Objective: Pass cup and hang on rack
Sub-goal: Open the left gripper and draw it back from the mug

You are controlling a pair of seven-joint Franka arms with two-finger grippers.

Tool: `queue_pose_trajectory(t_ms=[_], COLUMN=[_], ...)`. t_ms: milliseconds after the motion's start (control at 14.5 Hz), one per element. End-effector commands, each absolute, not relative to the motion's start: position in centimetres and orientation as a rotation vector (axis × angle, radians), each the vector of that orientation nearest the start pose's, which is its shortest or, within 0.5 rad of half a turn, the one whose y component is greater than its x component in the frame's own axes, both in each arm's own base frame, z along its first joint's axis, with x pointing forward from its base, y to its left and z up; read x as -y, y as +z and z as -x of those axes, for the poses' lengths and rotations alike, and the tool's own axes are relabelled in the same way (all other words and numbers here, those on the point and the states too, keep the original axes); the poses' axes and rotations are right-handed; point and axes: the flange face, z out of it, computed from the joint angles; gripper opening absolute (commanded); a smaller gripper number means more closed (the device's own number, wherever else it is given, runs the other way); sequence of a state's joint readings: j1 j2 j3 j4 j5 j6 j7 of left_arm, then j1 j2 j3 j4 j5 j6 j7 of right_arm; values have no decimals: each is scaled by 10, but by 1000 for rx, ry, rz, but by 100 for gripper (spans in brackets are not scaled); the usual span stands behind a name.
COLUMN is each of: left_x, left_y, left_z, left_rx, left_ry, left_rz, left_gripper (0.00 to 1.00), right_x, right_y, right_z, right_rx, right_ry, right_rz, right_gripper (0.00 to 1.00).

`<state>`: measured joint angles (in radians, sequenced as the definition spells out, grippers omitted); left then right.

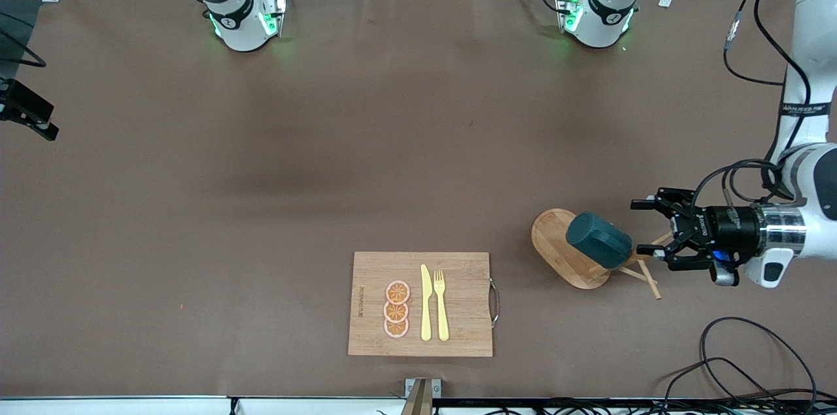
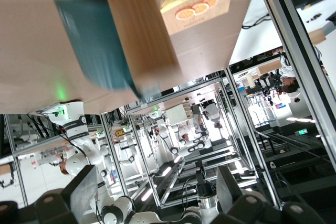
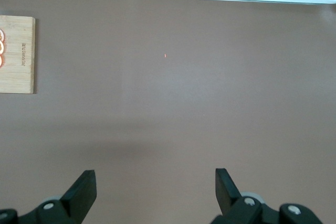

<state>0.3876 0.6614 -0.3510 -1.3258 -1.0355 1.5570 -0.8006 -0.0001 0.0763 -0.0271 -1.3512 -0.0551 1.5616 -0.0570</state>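
One cutting board (image 1: 420, 304) lies on the brown desk (image 1: 261, 206), near the front camera. It carries three orange slices (image 1: 396, 309), one yellow knife (image 1: 426, 302) and one yellow fork (image 1: 441, 304). Toward the left arm's end stands one wooden rack (image 1: 567, 257). One teal cup (image 1: 597, 240) hangs on a peg of the rack, tilted, its long axis slanting with the closed bottom toward the right arm's end and away from the claw. The left claw (image 1: 644, 227) is beside the cup, fingers spread wide, holding nothing. The right claw (image 3: 155, 187), seen at the left edge of the front view, waits over bare desk, fingers wide apart and empty.
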Motion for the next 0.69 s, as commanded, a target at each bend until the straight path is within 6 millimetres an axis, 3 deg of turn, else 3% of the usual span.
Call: queue_pose_trajectory(t_ms=[0,207,620], left_x=[25,47,79], left_y=[469,509,548], left_z=[-686,-669,-647], left_rx=[-984,-946,-881], left_ry=[-822,-737,-503], left_rz=[-1801,-1978,-2416], left_gripper=[100,100,100], right_x=[19,18,16], right_y=[688,688,688], right_z=[-574,-574,-574], right_rx=[29,33,38], right_ry=[-217,-218,-218], right_rz=[3185,3186,3186], right_gripper=[100,100,100])
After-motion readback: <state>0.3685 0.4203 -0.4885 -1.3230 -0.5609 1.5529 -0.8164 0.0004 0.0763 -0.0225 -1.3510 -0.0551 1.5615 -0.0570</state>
